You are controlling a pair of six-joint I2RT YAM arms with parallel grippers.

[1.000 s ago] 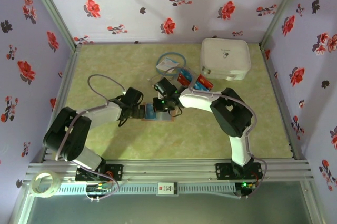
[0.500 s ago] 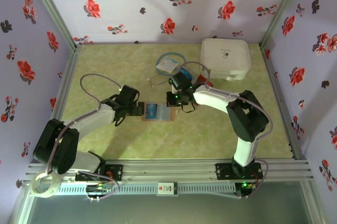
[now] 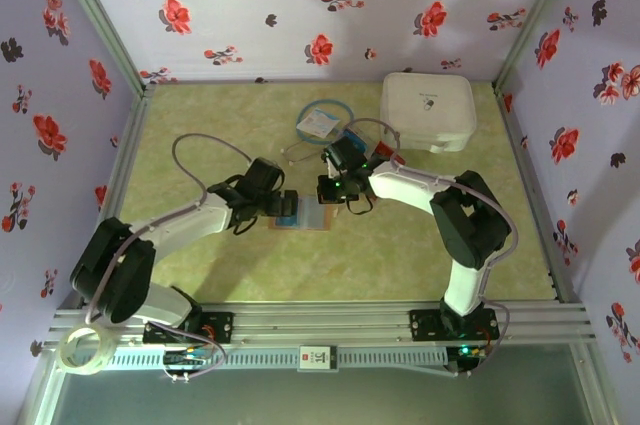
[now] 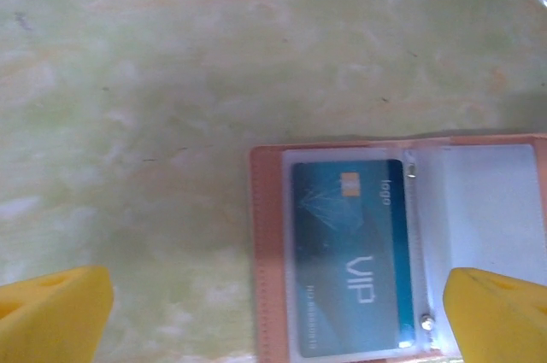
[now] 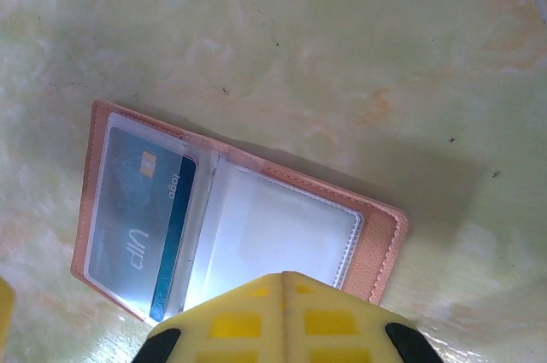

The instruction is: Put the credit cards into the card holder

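Holder open | left fingers apart, straddling edge | right fingers together, perhaps touching

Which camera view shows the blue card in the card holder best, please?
The left wrist view: the blue card lies large and nearly whole in a clear sleeve of the card holder, its VIP lettering readable. The right wrist view shows it smaller and tilted. The top external view gives a small blue patch.

1. The top external camera is looking steeply down from high behind the near edge, taking in the whole table.
2. Both wrist cameras are facing down, close over the open card holder.
3. The overhead view is sharing that holder, lying mid-frame.
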